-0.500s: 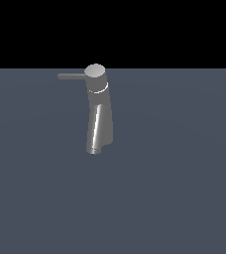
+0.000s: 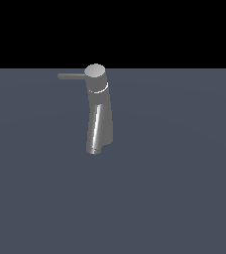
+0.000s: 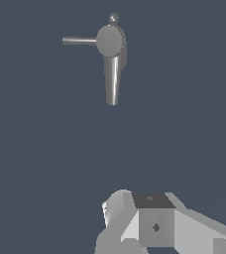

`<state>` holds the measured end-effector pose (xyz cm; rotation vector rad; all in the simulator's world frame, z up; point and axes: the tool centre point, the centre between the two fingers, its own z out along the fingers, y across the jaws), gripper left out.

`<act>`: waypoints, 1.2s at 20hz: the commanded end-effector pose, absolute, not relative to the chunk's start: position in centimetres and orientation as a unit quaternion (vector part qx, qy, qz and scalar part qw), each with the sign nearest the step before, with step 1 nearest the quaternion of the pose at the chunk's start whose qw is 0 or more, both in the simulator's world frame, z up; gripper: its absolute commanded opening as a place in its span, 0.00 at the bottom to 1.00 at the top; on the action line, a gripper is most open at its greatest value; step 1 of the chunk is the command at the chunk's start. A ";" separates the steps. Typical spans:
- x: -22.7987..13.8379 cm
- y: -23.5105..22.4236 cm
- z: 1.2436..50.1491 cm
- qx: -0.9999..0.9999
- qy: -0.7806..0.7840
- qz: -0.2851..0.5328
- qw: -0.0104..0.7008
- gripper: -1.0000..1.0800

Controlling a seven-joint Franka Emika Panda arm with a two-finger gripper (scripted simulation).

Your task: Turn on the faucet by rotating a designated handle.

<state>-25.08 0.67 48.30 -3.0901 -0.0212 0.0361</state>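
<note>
The faucet (image 2: 99,124) is a grey tapered column that leans slightly, with a pale ring and a round cap on top. Its handle (image 2: 71,76) is a thin grey rod jutting from the cap toward the exterior view's left. The wrist view looks down on the faucet (image 3: 113,74) with the handle (image 3: 79,40) sticking out sideways. Only part of my gripper (image 3: 144,203) shows at that picture's edge, well away from the faucet and touching nothing. Its fingers read as pale and grey blocks, and any gap between them is not clear. The exterior view shows no arm.
The faucet stands on a flat dark blue-grey surface (image 2: 174,188) that runs to a straight far edge, with black background beyond. No other objects are in view.
</note>
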 end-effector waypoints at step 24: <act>-19.9 6.6 49.2 -0.989 0.118 -0.080 0.032 0.00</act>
